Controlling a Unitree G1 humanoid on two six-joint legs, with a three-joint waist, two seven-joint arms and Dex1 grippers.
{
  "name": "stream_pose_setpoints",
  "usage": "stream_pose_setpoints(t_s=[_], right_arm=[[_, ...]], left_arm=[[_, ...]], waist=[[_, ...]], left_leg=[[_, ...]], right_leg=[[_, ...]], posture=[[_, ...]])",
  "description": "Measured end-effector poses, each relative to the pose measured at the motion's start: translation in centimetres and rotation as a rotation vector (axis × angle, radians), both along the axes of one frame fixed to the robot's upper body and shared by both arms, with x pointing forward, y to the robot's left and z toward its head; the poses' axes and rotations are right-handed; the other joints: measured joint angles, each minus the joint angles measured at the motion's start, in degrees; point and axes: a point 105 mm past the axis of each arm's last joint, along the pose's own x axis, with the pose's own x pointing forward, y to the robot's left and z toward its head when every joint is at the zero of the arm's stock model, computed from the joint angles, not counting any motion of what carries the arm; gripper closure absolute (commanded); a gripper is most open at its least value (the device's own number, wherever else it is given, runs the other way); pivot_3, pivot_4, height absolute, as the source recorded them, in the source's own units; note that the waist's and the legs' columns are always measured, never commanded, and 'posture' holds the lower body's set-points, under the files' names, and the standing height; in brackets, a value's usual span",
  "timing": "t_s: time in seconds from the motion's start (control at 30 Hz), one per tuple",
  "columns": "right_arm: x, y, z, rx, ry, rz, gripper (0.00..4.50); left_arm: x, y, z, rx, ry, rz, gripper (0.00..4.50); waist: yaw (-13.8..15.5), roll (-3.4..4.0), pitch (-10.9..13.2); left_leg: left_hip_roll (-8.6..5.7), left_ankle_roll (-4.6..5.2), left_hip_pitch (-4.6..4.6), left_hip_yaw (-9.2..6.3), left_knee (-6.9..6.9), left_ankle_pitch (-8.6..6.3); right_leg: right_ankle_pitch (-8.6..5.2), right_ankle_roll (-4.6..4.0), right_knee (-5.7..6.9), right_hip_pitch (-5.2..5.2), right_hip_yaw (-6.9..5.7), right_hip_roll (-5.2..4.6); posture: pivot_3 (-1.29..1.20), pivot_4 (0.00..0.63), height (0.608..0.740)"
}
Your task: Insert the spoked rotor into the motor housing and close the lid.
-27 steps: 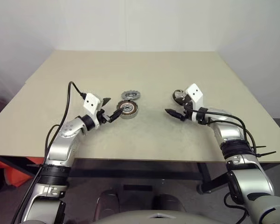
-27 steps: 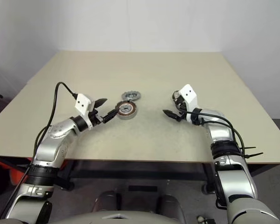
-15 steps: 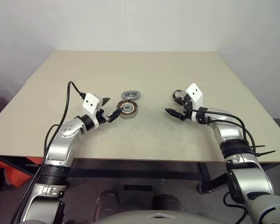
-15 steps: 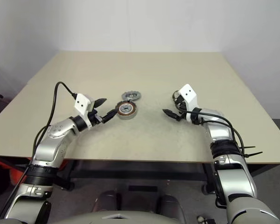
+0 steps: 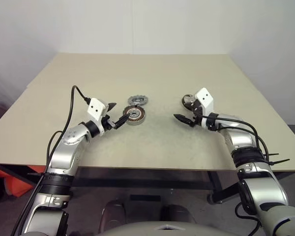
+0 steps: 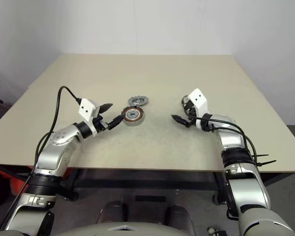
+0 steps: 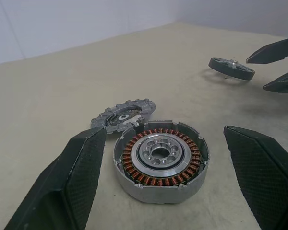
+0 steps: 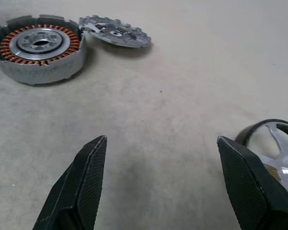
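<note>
Comparing this moment with the earlier pictures, almost nothing differs: both arms keep the same pose over the beige table [image 5: 152, 142] and the three parts lie where they lay before. The left gripper [image 5: 116, 116] hangs just beside the motor housing [image 5: 135, 114], on the robot's left of it, with its two black fingers [image 7: 72, 177] spread wide on either side of the housing's near edge and holding nothing. The housing stands upright near the middle of the table; inside it there is the ring of copper-brown windings [image 7: 159, 154] around a silver central hub, and nothing else lies in the cup. The lid [image 5: 137, 101] lies just behind the housing, its near rim touching or almost touching the housing wall; I cannot tell which. The right gripper [image 5: 183, 118] is well apart from the housing, toward the robot's right, its fingers [image 8: 81, 184] also wide apart and empty. The spoked rotor [image 8: 278, 153] lies tilted on the table just beside this gripper.
</note>
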Motion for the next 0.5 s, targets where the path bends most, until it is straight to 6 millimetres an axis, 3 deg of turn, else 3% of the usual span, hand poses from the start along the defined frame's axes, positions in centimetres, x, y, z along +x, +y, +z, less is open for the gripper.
stream_pose_setpoints(t_s=[0.27,0.5], right_arm=[[-0.2,0.0,-0.2,0.000,-0.001,-0.005,0.38],[-0.7,0.1,-0.7,0.004,0.010,-0.014,0.38]], left_arm=[[0.4,0.1,0.0,0.025,0.004,-0.012,0.39],[0.8,0.0,-1.7,0.296,-0.019,-0.107,0.39]], waist=[[0.0,0.00,0.0],[0.0,0.01,0.0]], left_leg=[[0.00,0.00,0.00,0.00,0.00,0.00],[0.00,0.00,0.00,-0.01,-0.01,0.00]], right_leg=[[0.00,0.00,0.00,0.00,0.00,0.00],[0.00,0.01,0.00,-0.01,0.00,0.01]], posture=[[0.00,0.000,0.740],[0.00,0.000,0.740]])
